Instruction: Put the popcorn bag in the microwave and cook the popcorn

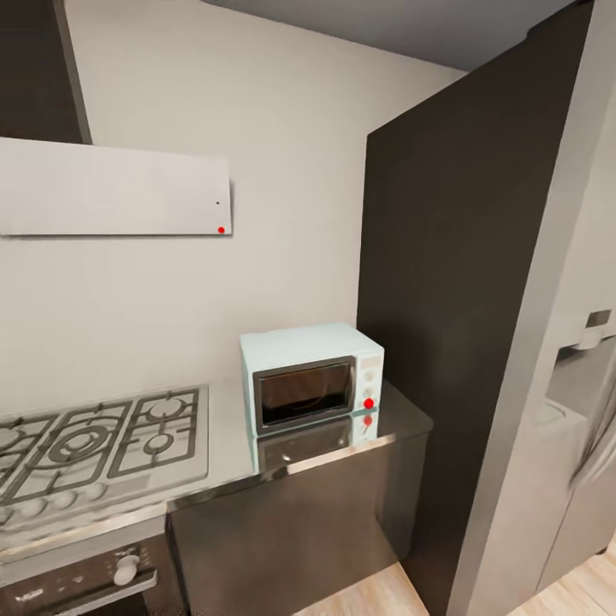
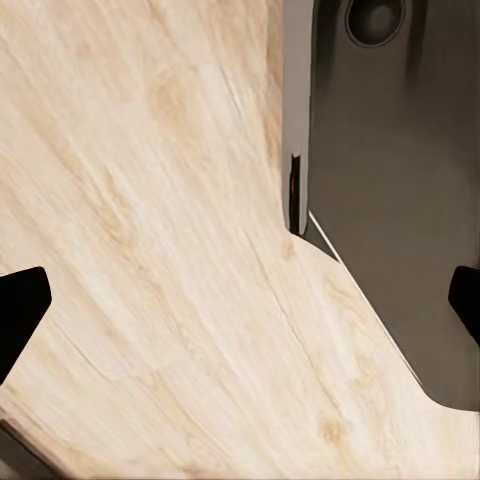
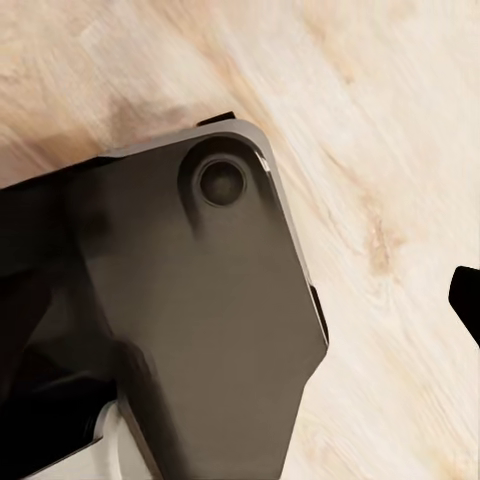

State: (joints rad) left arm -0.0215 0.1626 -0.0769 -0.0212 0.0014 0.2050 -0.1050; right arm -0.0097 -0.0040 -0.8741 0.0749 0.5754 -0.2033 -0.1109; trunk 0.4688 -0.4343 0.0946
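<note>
Dark grey base plate (image 3: 190, 320) — pale edge, round recess — black fingertips (image 2: 18, 310)

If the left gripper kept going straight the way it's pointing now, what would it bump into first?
Most likely the wooden floor: the left gripper, fingers spread apart, points down at it. The robot's dark base lies just beside that line.

microwave (image 1: 311, 378): pale blue-white, dark door frame, red dot
bench (image 1: 227, 436): glossy pale grey
floor (image 2: 150, 250): light wood grain
cabinets (image 1: 445, 282): black
</note>
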